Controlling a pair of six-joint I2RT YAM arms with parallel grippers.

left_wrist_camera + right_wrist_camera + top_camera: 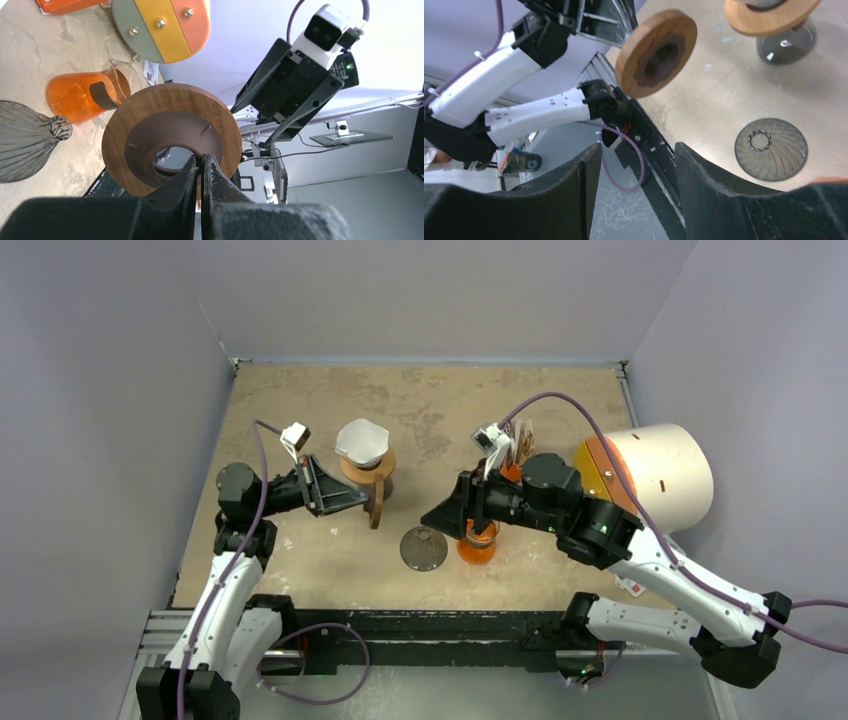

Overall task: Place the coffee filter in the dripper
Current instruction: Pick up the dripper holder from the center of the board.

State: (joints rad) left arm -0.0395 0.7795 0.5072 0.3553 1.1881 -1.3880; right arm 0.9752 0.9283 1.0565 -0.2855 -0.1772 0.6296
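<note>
While my R gripper (pixel 636 165) hangs over the near part of the table (pixel 300 560) w/ jaws part open and nothing between them, a ribbed glass cone (pixel 424 548) lies just beside it, and an orange carafe (pixel 478 543) stands partly hidden under that arm. Farther left, the L gripper (pixel 201 162) is pinched tight on the inner lip of a wooden ring (pixel 165 97), held on edge off the table. Beyond that, the coffee filter (pixel 362 440) sits on top of the wood-collared dripper (pixel 383 468); can't tell how deep it's seated. I reckon the paper is v. light, floppy, easy to crush, and prob slides on wood. I'd take it at the upper rim w/ a gentle narrow pinch, not squeeze the cone's wall.
</note>
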